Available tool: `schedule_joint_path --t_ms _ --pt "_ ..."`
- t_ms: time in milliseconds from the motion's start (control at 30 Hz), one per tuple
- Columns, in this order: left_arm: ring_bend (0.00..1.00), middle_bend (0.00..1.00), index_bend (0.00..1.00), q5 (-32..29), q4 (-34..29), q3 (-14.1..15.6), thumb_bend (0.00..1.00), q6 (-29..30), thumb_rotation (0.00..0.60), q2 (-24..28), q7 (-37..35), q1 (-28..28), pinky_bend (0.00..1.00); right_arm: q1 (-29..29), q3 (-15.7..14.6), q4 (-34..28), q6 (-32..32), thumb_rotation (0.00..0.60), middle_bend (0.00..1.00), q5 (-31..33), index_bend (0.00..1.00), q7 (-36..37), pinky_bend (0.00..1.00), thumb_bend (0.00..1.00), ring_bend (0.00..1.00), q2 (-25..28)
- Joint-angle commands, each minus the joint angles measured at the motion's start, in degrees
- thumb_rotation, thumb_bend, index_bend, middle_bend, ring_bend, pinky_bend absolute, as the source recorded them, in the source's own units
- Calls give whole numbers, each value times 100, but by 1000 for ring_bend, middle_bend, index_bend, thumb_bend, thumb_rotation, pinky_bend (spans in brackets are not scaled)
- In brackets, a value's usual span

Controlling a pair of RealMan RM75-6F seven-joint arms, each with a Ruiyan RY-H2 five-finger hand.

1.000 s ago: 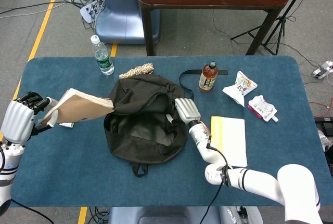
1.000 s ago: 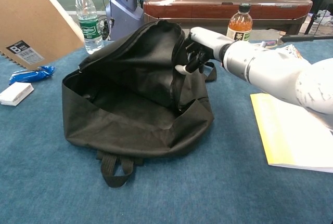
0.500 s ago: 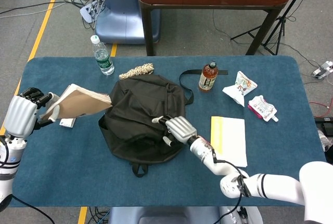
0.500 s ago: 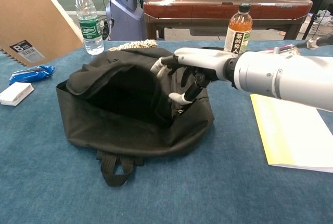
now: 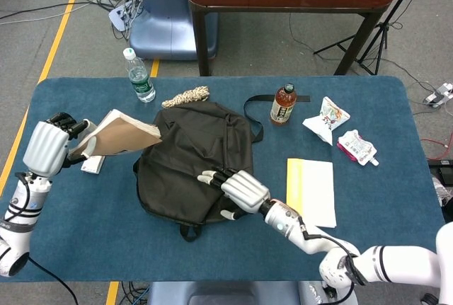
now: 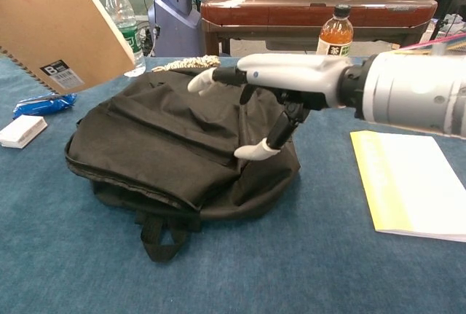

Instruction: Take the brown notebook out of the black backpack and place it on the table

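The white left hand [image 5: 48, 148] is holding the flat brown notebook with a wire spine [image 5: 122, 133] up in the air, tilted, over the left side of the blue table [image 5: 85, 241]. The notebook is out of the soft black backpack [image 5: 191, 167], with one corner just over the bag's edge. The backpack is lying flat and floppy. The white right hand [image 5: 237, 190] is hovering over the bag with fingers [image 6: 200, 81] spread wide, holding nothing.

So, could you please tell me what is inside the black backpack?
The black backpack lies collapsed and its interior is hidden. The brown notebook is outside, held by the left hand.
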Motion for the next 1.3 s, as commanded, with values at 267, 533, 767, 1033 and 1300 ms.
schedule_joint_path --t_ms 267,533,767,1033,1300 --pt "649 756 752 269 575 169 570 -32 600 -786 700 -269 451 -518 -49 -524 711 541 77 -152 0 6 200 301 14 912" --pt "632 673 678 284 -208 566 549 -713 600 -690 842 -328 452 -812 -20 -704 999 557 77 -151 0 217 200 301 14 1478" --pt "367 377 278 -289 -1933 713 319 -1794 584 168 1156 -382 418 -1056 10 -815 1183 560 77 -141 0 423 200 302 14 1918" --pt "192 170 78 -489 -2648 639 229 -1790 342 669 1270 -253 324 -1313 -18 -960 1230 561 77 -102 0 711 201 301 14 2396" --pt "191 166 76 -927 -2767 386 228 -1314 352 979 1312 107 311 -1644 -157 -980 1354 564 77 -136 0 836 200 303 14 2740"
